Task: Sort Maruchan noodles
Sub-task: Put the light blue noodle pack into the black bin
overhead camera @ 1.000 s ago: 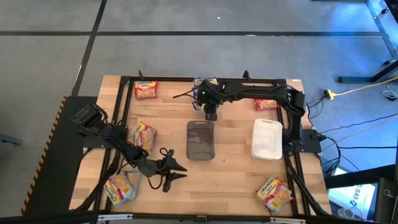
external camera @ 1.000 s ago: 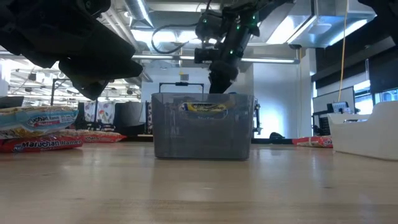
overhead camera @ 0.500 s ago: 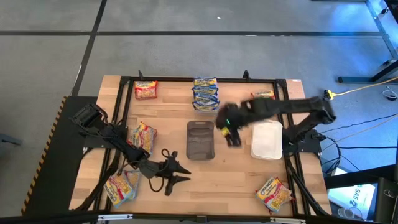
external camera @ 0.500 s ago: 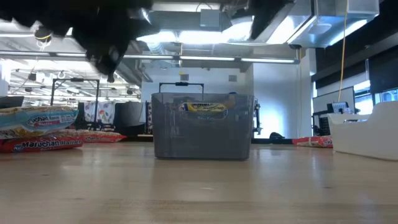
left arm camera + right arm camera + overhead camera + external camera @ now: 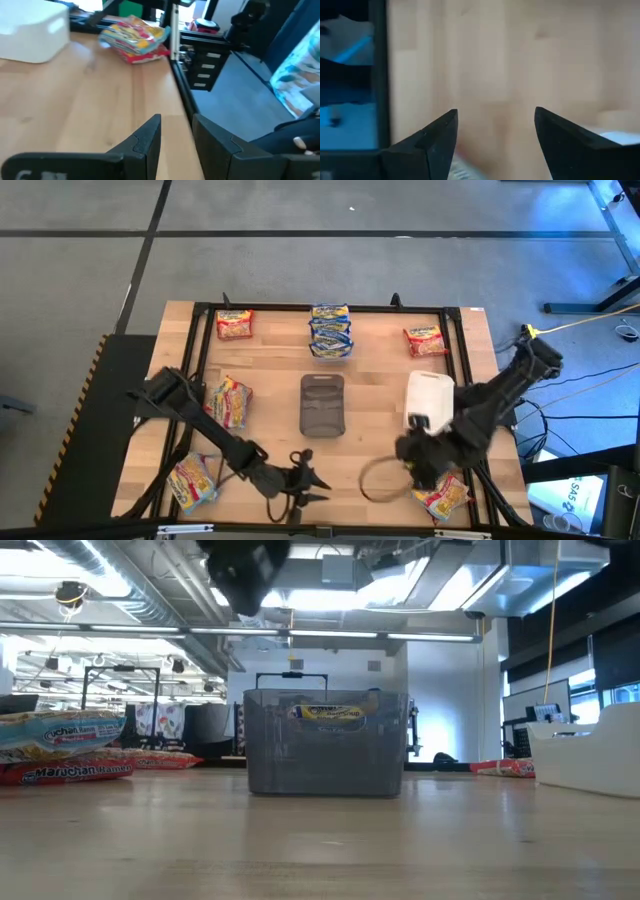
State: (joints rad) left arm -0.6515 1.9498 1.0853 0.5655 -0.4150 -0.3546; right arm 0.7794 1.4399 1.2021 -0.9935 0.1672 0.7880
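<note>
Right gripper (image 5: 415,460) spread, empty, just beside white tub (image 5: 430,402). Left gripper (image 5: 312,485) narrowly parted, empty, well apart from tub.

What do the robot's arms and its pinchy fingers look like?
Both arms are dark, almost black, thin and jointed. The right arm has a dark cable looping off it by its gripper. The left gripper ends in two flat, pointed black fingers, like a beak. The right fingers are black wedges too.
</note>
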